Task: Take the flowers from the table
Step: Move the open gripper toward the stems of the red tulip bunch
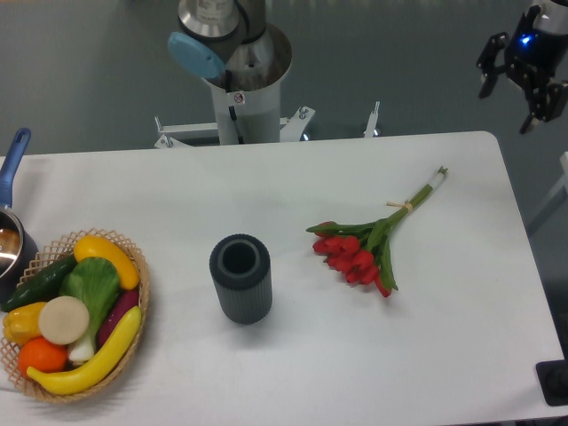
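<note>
Hovering open-fingered off the far right corner, the hand (524, 75) hasn't begun its reach, and the flowers (368, 244) lie flat right of centre on the worktop (266, 177), so next it must drop over the stems.

Bare tabletop (461, 355) surrounds the flowers (373, 240); nearest obstacle, a dark ribbed cylinder (240, 278), stands well apart to their left.
</note>
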Controlling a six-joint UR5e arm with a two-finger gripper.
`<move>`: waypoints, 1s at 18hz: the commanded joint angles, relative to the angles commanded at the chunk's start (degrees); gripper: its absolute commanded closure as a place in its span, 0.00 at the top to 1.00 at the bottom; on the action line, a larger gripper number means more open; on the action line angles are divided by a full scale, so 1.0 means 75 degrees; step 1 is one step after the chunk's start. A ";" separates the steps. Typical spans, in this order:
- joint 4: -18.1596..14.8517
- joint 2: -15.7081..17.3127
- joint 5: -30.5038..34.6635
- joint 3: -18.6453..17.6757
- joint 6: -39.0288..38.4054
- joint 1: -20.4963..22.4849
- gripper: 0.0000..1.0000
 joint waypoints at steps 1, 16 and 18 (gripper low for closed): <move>0.0035 0.0012 0.0000 -0.0081 0.0012 0.0000 1.00; 0.0854 0.0258 0.0000 -0.1475 -0.2296 -0.0538 1.00; 0.1089 0.0223 0.0000 -0.1733 -0.2366 -0.0679 1.00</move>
